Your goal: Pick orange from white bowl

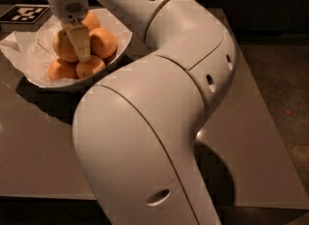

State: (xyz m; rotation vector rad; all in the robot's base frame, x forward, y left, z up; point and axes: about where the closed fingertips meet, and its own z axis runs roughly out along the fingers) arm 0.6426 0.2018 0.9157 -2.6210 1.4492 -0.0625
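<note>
- Across the whole lower part of the camera view runs the grey counter (43, 142), which carries everything that matters here; the floor shows past its right edge.
- Over the counter bends the robot's white arm (159, 98). Its bulky elbow fills the foreground, and the forearm reaches back and to the left, toward the far left corner.
- At that corner sits the white bowl (121, 49), wide and shallow and lined with crumpled white paper (21, 50) that spills over its left rim.
- Inside the bowl, left of centre in the heap, lies the orange (63, 46). It is the palest and largest fruit and rests on top of the others, not buried.
- Around it crowd the smaller, deeper orange fruits (103, 42): one touching it on the right, one behind, two in front and lower down.
- Pointing straight down into the bowl, the end effector (78, 45) has its pale tip lying across the orange's right face, in the seam between that fruit and its right-hand neighbour — so the orange lies just to the left of it and at the same height, touching or very nearly so.
- Whether the end effector is clenched on the orange or released I cannot tell, since the fruit's far side is hidden.
- My reading is that the coming move turns on that left-hand offset — a round fruit has no long axis, so only centring matters.
- Behind the bowl, a small black-and-white marker (24, 13) lies flat on the counter.
</note>
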